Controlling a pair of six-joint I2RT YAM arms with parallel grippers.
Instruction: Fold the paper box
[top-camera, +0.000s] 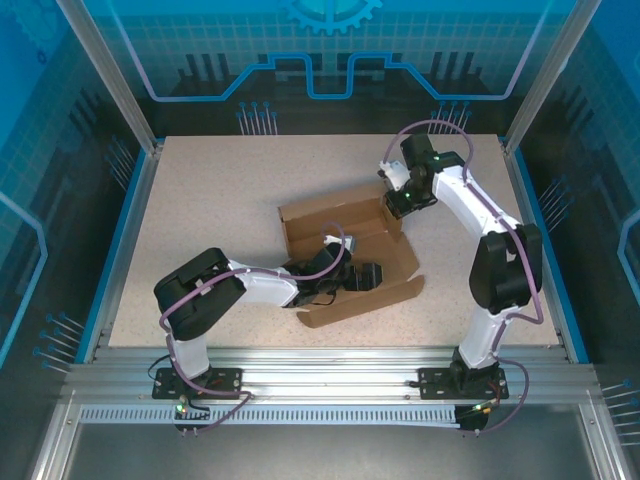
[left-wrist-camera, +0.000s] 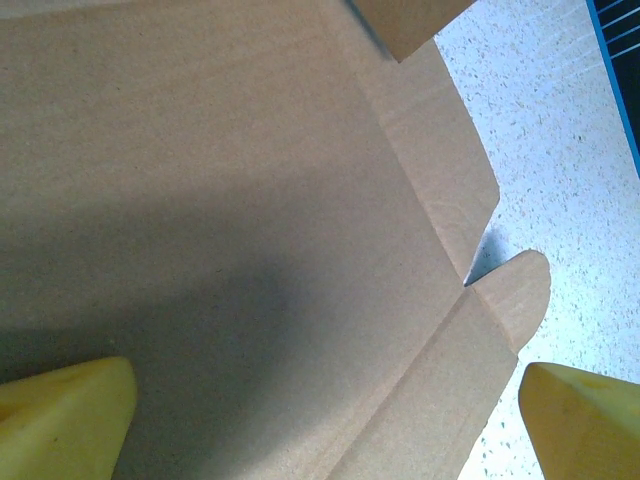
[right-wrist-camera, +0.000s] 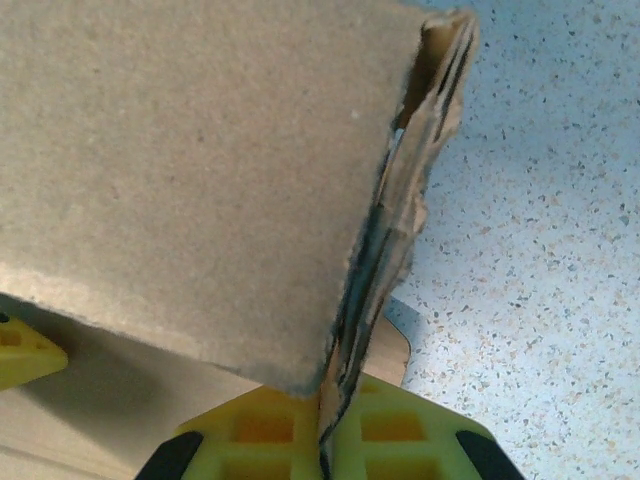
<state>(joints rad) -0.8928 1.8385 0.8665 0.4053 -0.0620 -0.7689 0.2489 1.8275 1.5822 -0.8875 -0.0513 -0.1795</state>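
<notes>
- The paper box lies about the middle of the table, a little nearer the right edge than the left; it is half formed, its far wall raised and its near panel lying flat towards the near edge
- Its long axis runs roughly left to right, skewed a little against the table's edges
- The relation that matters: the raised far-right corner of the box sits directly in the right gripper, while the flat near panel lies straight under the left gripper
- In the right wrist view the right gripper is pinched closed on the layered edge of the cardboard, the wall standing up out of the jaws
- The right arm reaches in from the near-right corner, elbow high, wrist bent down onto that far corner
- In the left wrist view the left gripper is spread wide and holds nothing, one of its fingers over the panel and the other past a rounded tab, over bare table
- The left arm lies low and stretched rightwards across the near panel; I judge it the better placed to press or lift the near flap next
</notes>
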